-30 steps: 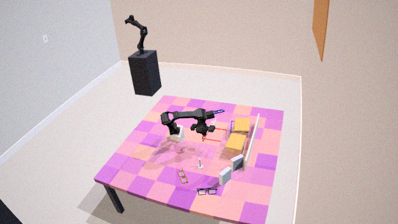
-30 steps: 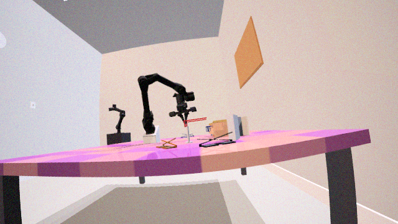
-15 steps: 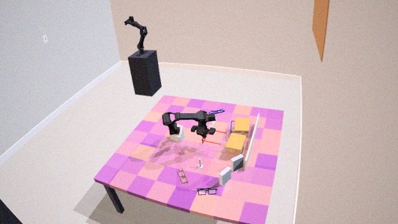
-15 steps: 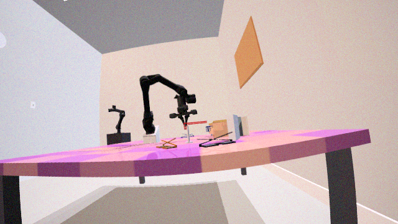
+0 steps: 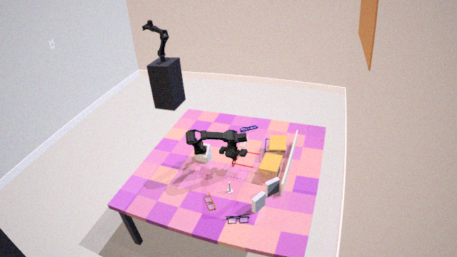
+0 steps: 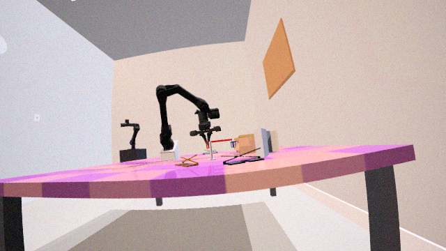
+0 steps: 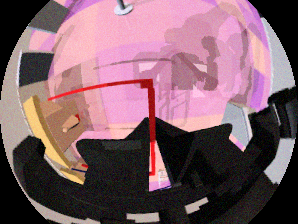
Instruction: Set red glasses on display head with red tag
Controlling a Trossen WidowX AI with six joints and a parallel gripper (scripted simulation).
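Note:
My gripper (image 5: 233,159) (image 6: 208,141) (image 7: 149,120) is shut on the front of the red glasses (image 5: 246,165) (image 6: 219,141) (image 7: 152,112). It holds them a little above the table. Their two temples stretch out towards the tan display heads. The near head (image 5: 270,163) (image 6: 245,144) (image 7: 49,132) lies just beyond the temple tips. A small red mark shows on it in the wrist view. The far head (image 5: 278,143) stands behind it, with blue glasses on it. The glasses are apart from both heads.
A tall white panel (image 5: 290,160) stands behind the heads. Two grey-white blocks (image 5: 272,186) (image 5: 258,201) stand in front. A small white peg (image 5: 229,188), orange glasses (image 5: 209,202), black glasses (image 5: 237,219) and blue glasses (image 5: 248,128) lie on the checked table (image 5: 293,221).

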